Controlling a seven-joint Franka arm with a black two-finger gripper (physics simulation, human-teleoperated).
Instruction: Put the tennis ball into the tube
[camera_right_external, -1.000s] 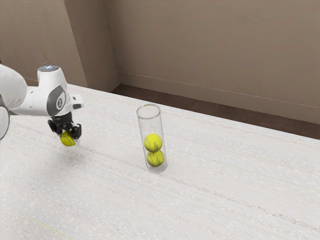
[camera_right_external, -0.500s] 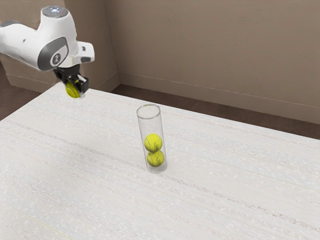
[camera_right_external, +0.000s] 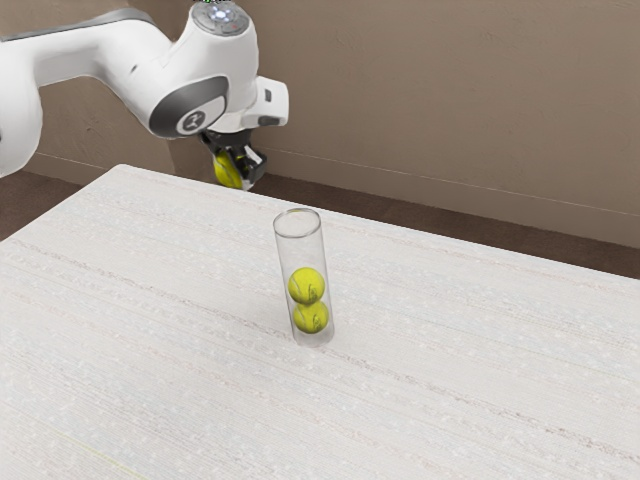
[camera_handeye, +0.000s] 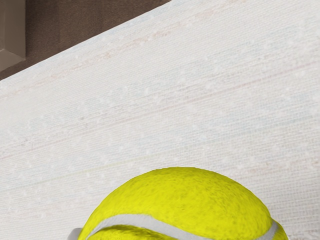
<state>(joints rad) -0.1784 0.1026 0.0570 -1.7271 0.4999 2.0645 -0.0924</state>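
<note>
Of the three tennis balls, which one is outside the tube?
The tennis ball held in the jaws; the other two sit stacked inside the clear tube.

Tennis ball (camera_handeye: 180, 200) — close — above white tabletop (camera_handeye: 150, 120)

1 table (camera_right_external: 150, 350), whitish top w/ faint streaks, approx. parallel to far edge. on it: 1 tube (camera_right_external: 302, 252), clear, cylindrical, open top, stdg. upright, base well apart fr. edge.

The tennis ball (camera_handeye: 185, 192) looks felted and matt, the tube (camera_right_external: 301, 252) smooth and clear, the tabletop (camera_right_external: 180, 340) finely woven.
</note>
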